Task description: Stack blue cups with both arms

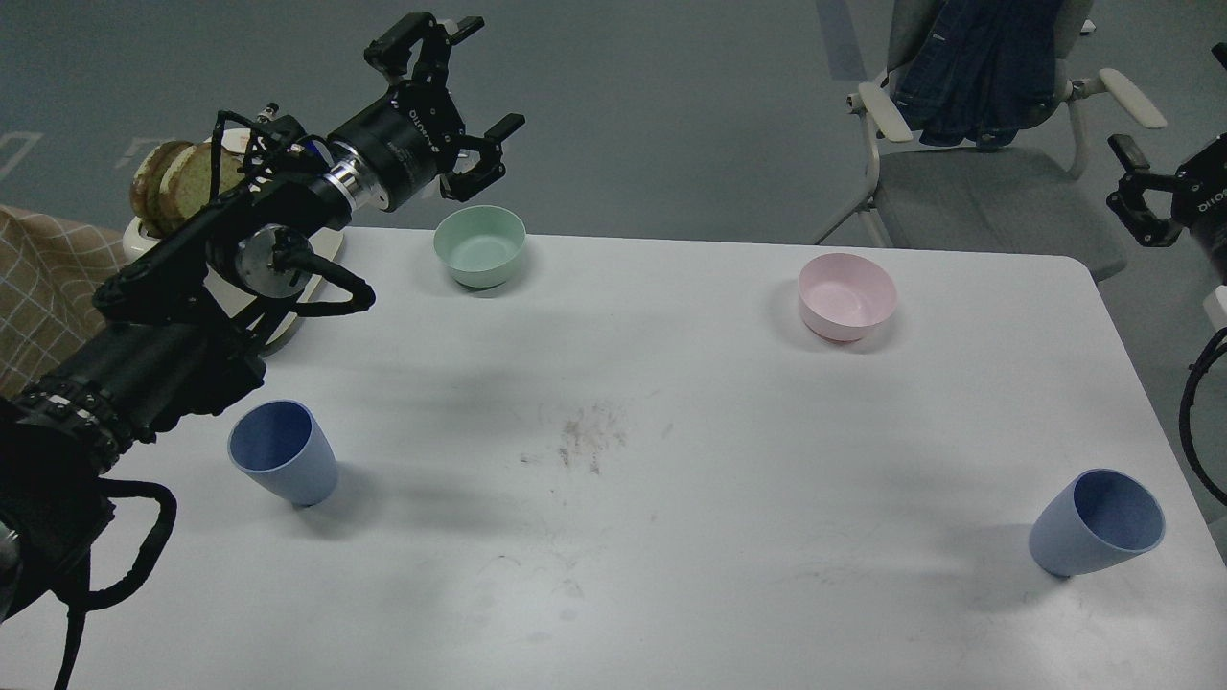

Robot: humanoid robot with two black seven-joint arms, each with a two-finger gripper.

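Note:
Two blue cups stand upright on the white table (671,537): one at the front left (283,465), one at the front right (1098,522). My left gripper (492,73) is open and empty, held high over the table's far left edge, just behind the mint-green bowl (479,246) and well away from the left cup. My right gripper (1123,188) is at the right edge of the view, off the table beyond its far right corner, far above the right cup. Its fingers look spread and hold nothing.
A pale pink bowl (847,295) sits at the back of the table, right of centre. A white toaster with bread slices (177,177) stands at the far left under my left arm. A chair with a denim jacket (968,86) stands behind the table.

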